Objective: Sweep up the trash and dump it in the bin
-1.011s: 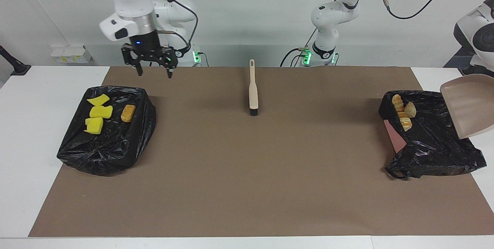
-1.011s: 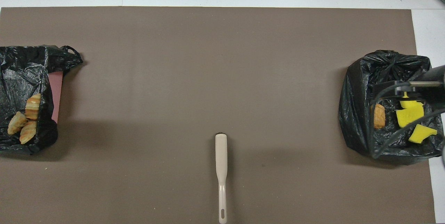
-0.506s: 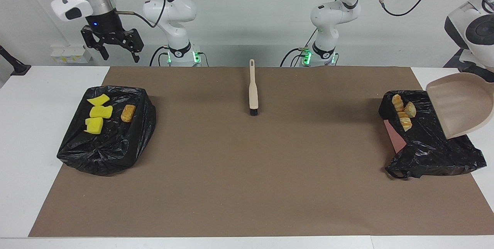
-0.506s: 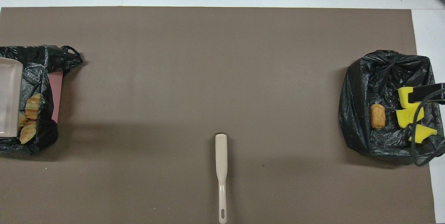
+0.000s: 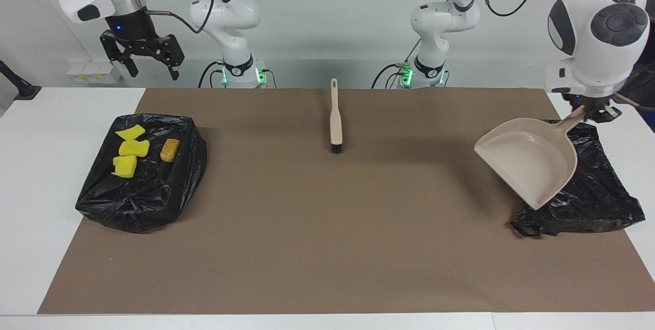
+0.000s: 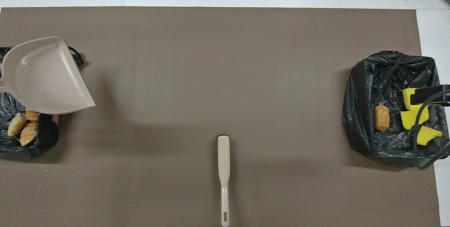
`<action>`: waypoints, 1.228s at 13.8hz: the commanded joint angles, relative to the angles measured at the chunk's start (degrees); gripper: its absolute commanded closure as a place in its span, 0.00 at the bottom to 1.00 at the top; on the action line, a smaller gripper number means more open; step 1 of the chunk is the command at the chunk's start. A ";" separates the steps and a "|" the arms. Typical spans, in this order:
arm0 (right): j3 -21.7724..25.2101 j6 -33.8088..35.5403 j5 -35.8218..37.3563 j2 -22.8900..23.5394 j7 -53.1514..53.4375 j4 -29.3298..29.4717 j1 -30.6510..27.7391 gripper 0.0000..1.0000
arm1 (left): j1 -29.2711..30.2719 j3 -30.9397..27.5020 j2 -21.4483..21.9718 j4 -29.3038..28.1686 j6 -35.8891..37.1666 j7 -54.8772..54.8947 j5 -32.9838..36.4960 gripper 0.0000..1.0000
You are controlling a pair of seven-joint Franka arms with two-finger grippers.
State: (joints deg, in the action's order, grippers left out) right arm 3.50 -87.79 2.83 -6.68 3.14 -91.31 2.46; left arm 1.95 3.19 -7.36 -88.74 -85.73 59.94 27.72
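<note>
**Dustpan swings clear of the bag, both loads in**

The dustpan [image 5: 529,163], a second ago tipped up at the left arm's edge of the desk, now hangs over the black bag [image 5: 588,197] at that end, mouth turned toward the open mat. The left gripper [image 5: 593,113] has its jaws clamped on the handle. The pan looks empty.

The right gripper [image 5: 142,59], which a second ago hung high above the other bag [image 5: 143,181], now sits higher, up past the desk's edge at its own arm's end, jaws spread wide, holding nothing.

Trash: three tan crumbly chunks [image 6: 21,128] lie in the left arm's bag. Three yellow chunks [image 5: 130,150] and the orange-brown chunk [image 5: 170,150] lie on the right arm's bag. We see no trash loose on the brown mat [image 5: 327,227], so we judge the dumping done.

The brush [image 5: 335,120] lies on the mat midway between the bags, handle toward the robots, well apart from both. Each bag sits at a mat edge. Between them the mat gives wide room for setting the dustpan down.
</note>
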 commanded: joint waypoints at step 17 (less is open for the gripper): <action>-0.08 0.16 -0.19 -0.53 -0.86 -0.36 -0.09 0.00 | -24.96 -0.65 0.53 -7.59 -10.67 -69.50 -32.11 1.00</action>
State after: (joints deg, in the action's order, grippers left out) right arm 3.51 -87.79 2.83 -6.68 3.14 -91.31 2.63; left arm -21.21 3.62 -5.75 -95.42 -93.21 -5.38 -2.17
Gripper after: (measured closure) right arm 0.000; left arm 0.683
